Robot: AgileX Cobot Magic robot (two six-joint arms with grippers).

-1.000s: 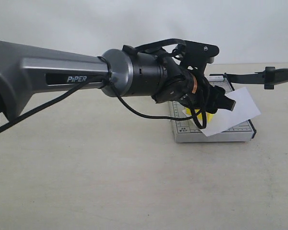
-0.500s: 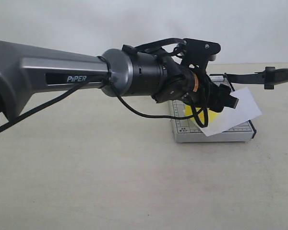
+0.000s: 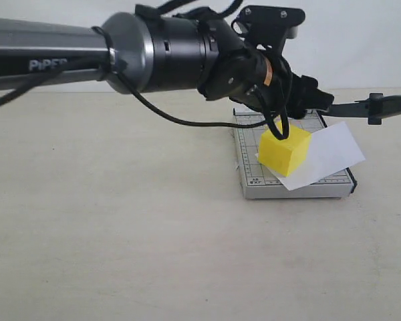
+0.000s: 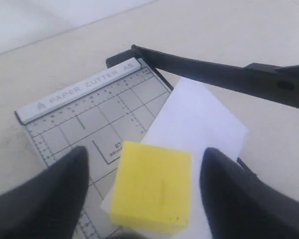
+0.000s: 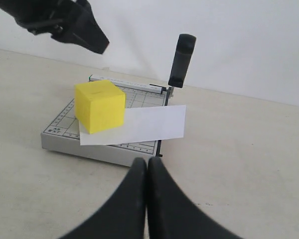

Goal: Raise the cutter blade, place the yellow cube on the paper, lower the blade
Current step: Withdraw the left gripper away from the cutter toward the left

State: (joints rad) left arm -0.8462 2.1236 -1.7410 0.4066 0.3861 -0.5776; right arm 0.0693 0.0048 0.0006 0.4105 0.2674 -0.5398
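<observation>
The yellow cube (image 3: 284,150) rests on the white paper (image 3: 327,157), which lies askew across the grey gridded cutter base (image 3: 250,177). The cutter blade (image 3: 367,107) is raised, its thick black handle (image 5: 182,59) up in the air. My left gripper (image 3: 309,100) hovers just above the cube, open, with both fingers (image 4: 45,199) clear of the cube (image 4: 152,186) on either side. My right gripper (image 5: 148,162) is shut on nothing, held well above the table in front of the base (image 5: 65,137), away from the cube (image 5: 99,106) and paper (image 5: 144,124).
The left arm's thick grey and black body (image 3: 154,53) stretches across the upper scene with a dangling black cable (image 3: 187,120). The base sits on a beige table (image 3: 120,234) before a white wall.
My left arm has lifted up and away from the cube. Its fingers have let go, and the cube now sits uncovered on the paper.
</observation>
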